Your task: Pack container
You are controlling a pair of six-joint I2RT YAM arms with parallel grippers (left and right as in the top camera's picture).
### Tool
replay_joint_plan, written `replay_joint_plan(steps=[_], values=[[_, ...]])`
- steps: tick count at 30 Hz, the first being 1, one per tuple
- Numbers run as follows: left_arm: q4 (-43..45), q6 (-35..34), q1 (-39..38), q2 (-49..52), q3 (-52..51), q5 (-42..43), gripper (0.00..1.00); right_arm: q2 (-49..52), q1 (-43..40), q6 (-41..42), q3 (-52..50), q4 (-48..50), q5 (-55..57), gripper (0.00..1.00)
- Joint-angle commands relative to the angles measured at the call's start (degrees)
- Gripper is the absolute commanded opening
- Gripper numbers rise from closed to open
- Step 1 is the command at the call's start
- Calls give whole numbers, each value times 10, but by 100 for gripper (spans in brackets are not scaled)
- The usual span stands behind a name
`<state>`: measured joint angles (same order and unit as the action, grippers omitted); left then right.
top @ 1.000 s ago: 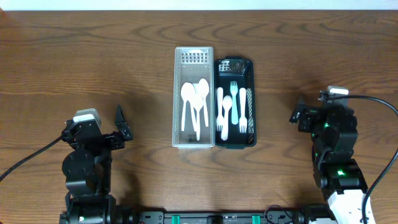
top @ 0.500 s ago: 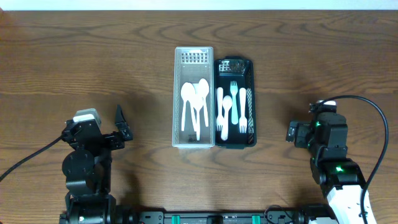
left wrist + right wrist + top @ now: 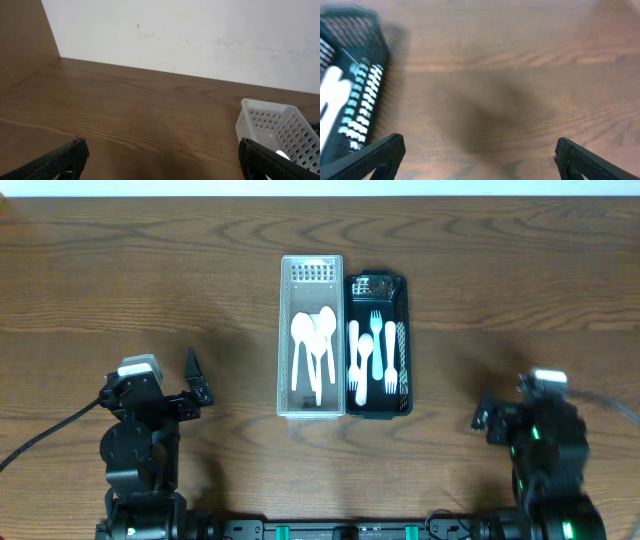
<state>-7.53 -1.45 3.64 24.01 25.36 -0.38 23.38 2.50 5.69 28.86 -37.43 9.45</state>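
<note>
A white slotted basket [image 3: 311, 338] holds white spoons [image 3: 313, 345] at the table's middle. Beside it on the right a black basket [image 3: 378, 345] holds white forks and one teal fork [image 3: 376, 358]. My left gripper [image 3: 195, 380] is open and empty, well left of the baskets; its view shows the white basket's corner [image 3: 277, 131] at the right. My right gripper [image 3: 485, 418] is open and empty, low at the right, away from the baskets; its view shows the black basket's end [image 3: 355, 85] at the left, blurred.
The wooden table [image 3: 150, 270] stretches around both baskets. A pale wall [image 3: 200, 35] rises behind the table's far edge in the left wrist view. A cable [image 3: 40, 435] trails from the left arm.
My right arm has drawn back toward the front edge, away from the black basket. The left arm and the baskets have not moved.
</note>
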Motion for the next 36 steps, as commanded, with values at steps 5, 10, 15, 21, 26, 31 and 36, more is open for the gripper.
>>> replay_joint_plan(steps=[5, 10, 15, 21, 26, 31, 36], values=[[0, 4, -1, 1, 1, -1, 98, -168, 10, -5, -43, -32, -31, 99], [0, 4, -1, 1, 1, -1, 98, -209, 14, -4, -137, 123, -31, 99], [0, 4, -1, 1, 1, -1, 98, -231, 23, -7, -228, 323, -18, 99], [0, 4, -1, 1, 1, -1, 98, -231, 38, -61, -285, 501, 1, 99], [0, 4, -1, 1, 1, -1, 98, -231, 39, -84, -285, 426, -6, 99], [0, 4, -1, 1, 1, -1, 98, -231, 39, -81, -285, 333, -52, 99], [0, 4, -1, 1, 1, -1, 98, -231, 39, -81, -285, 335, -52, 99]])
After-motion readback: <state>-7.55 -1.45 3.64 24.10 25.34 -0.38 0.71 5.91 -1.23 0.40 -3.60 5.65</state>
